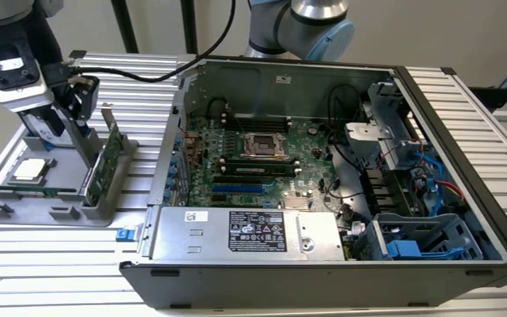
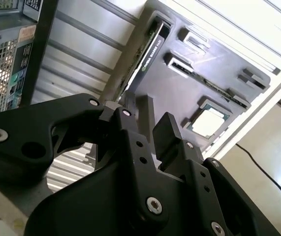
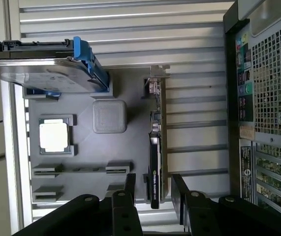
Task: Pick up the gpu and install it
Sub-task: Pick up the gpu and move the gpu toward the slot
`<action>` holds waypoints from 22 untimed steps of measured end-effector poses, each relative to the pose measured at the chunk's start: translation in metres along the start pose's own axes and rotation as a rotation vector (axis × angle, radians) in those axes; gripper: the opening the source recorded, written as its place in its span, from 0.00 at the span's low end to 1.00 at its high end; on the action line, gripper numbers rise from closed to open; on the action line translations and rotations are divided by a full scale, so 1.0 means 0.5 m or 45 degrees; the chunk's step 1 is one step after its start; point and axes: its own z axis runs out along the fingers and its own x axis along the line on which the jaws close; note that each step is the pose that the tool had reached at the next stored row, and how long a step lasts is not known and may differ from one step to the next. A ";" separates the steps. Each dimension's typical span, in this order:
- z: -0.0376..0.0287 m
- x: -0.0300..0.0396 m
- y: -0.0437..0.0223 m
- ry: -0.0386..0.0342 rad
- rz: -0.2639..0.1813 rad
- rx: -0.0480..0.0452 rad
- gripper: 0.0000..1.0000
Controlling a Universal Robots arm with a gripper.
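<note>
Black fingers [image 3: 178,189] stand apart either side of the upright gpu [image 3: 155,157].

I log: gpu [image 1: 100,173], green board, black cooler, silver bracket; tray [image 1: 33,214], plain grey; hard drive [image 3: 42,73], silver in blue frame; gripper [image 2: 152,118], matte black; table [image 1: 60,264], pale ribbed silver; computer case [image 1: 324,290], black; motherboard [image 1: 263,158], green.
</note>
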 end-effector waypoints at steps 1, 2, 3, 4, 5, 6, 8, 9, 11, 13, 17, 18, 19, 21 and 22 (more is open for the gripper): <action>0.001 0.000 0.000 0.0000 0.000 0.000 1.00; 0.002 0.000 0.000 0.0000 0.000 0.000 1.00; 0.003 0.000 0.000 0.0001 0.000 0.000 1.00; 0.004 0.000 0.000 0.0000 0.000 0.000 1.00; 0.005 0.000 -0.001 0.0000 0.000 0.000 1.00; 0.006 -0.001 -0.001 0.0000 0.000 0.000 1.00; 0.008 -0.001 -0.001 0.0001 0.000 0.000 1.00; 0.008 -0.001 -0.001 0.0001 0.000 0.000 1.00; 0.010 -0.001 -0.001 0.0000 0.000 0.000 1.00; 0.011 -0.002 -0.001 -0.0001 0.000 0.000 1.00; 0.014 -0.002 -0.002 0.0001 0.000 0.000 1.00; 0.015 -0.003 -0.002 0.0000 0.000 0.000 1.00; 0.016 -0.003 -0.002 0.0000 0.000 0.000 1.00; 0.018 -0.003 -0.002 -0.0001 0.000 0.000 1.00; 0.019 -0.003 -0.002 0.0000 0.000 0.000 1.00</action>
